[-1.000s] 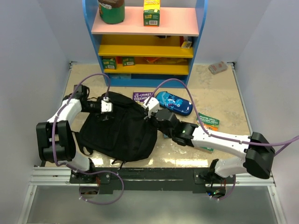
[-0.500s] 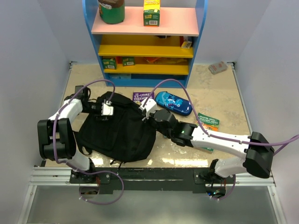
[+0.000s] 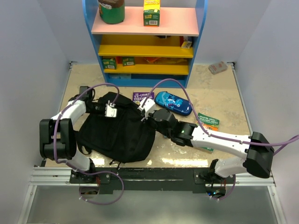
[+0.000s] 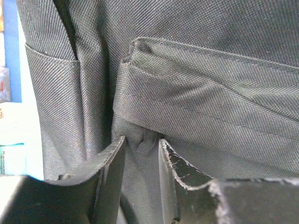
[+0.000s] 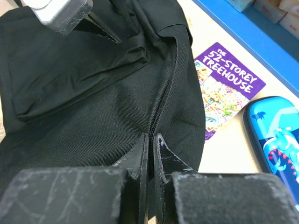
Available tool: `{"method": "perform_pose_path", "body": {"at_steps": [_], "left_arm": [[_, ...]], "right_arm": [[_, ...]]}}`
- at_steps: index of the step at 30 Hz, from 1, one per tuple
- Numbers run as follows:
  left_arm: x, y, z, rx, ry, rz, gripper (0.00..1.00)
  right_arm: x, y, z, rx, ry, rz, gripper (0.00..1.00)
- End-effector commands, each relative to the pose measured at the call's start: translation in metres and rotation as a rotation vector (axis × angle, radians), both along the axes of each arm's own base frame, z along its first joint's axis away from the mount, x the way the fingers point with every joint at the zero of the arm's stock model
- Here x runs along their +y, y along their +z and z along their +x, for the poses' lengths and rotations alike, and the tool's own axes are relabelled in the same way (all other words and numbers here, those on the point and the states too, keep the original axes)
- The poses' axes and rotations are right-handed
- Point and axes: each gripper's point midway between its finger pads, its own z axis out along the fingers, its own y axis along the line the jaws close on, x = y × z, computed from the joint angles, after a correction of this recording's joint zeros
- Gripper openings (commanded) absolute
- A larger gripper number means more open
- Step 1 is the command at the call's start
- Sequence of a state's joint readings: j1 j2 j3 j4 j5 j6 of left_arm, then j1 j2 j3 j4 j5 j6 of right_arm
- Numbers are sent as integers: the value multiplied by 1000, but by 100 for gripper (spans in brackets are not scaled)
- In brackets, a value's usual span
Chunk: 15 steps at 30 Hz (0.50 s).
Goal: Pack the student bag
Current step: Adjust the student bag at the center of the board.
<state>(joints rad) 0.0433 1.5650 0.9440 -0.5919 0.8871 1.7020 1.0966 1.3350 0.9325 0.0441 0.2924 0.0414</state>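
The student bag [image 3: 117, 135] lies by the desk's [image 3: 224, 93] near-left corner. Your left hand [image 4: 142, 154] is closing on a fabric fold [image 4: 140, 139] to steady it; your right hand [image 5: 150, 140], fingers together, meets the zipper [image 5: 161, 98], likely to open it.

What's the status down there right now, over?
Left end effector closing on a fold of the student bag. Right end effector shut at its zipper. Book and pencil case outside it, unpacked.
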Motion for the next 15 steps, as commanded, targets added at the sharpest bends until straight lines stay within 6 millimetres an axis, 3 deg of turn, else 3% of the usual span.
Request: {"method": "perform_pose_path", "body": {"at_steps": [1, 3, 8, 15], "left_arm": [[-14, 11, -8, -23, -53, -63, 36], [-15, 11, -14, -20, -74, -54, 32], [-6, 0, -26, 36, -86, 11, 1], [5, -4, -41, 35, -67, 47, 0]], "right_arm": [[14, 52, 1, -73, 27, 120, 0], [14, 50, 2, -74, 23, 117, 0], [10, 43, 8, -70, -24, 99, 0], [-8, 25, 27, -67, -154, 39, 0]]}}
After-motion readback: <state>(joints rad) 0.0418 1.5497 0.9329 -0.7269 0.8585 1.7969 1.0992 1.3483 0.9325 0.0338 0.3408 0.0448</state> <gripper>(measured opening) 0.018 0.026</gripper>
